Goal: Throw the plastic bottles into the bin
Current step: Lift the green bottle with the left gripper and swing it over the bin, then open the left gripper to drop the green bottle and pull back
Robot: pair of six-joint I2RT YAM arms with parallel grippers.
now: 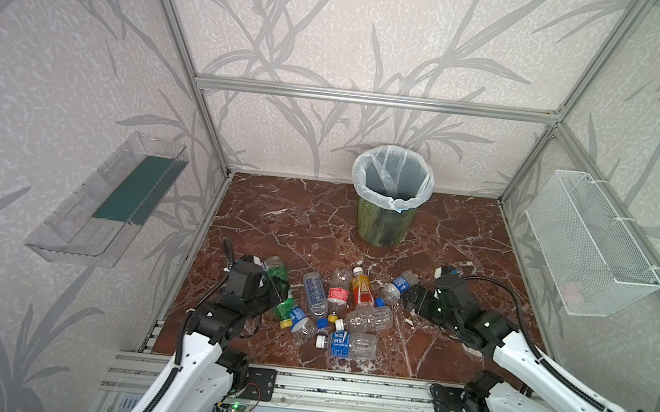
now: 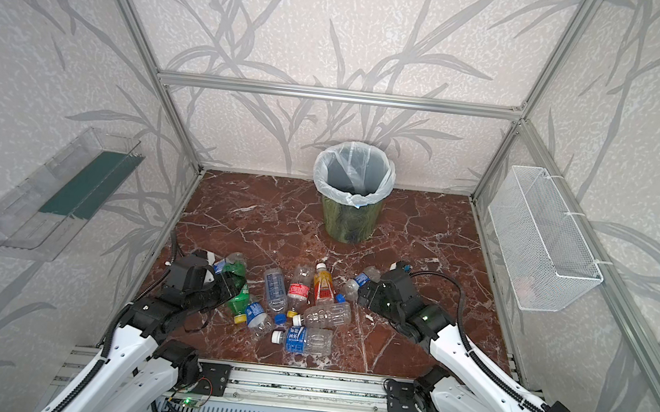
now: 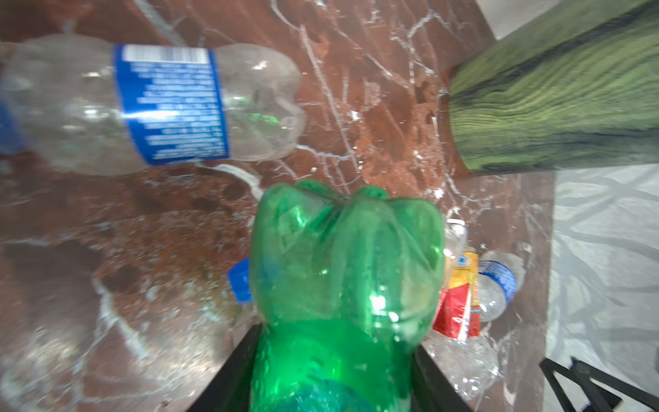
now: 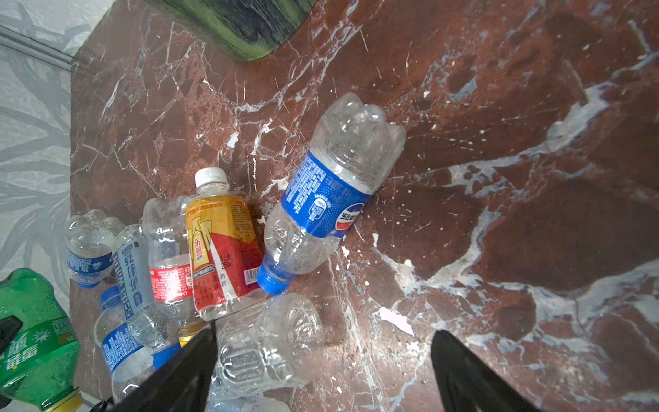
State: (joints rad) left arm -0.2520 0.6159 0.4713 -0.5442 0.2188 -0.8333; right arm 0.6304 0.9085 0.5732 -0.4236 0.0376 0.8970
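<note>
Several plastic bottles lie in a heap on the red marble floor. Among them are an orange-labelled bottle, a red-labelled bottle and a clear bottle. My left gripper is shut on a green bottle at the heap's left edge; its base sticks out past the fingers. My right gripper stands open at the heap's right edge, next to a blue-labelled bottle. The bin stands behind the heap by the back wall.
A clear plastic tray hangs on the left wall and a white wire-mesh basket on the right wall. Aluminium posts frame the cell. A metal rail runs along the floor's front edge.
</note>
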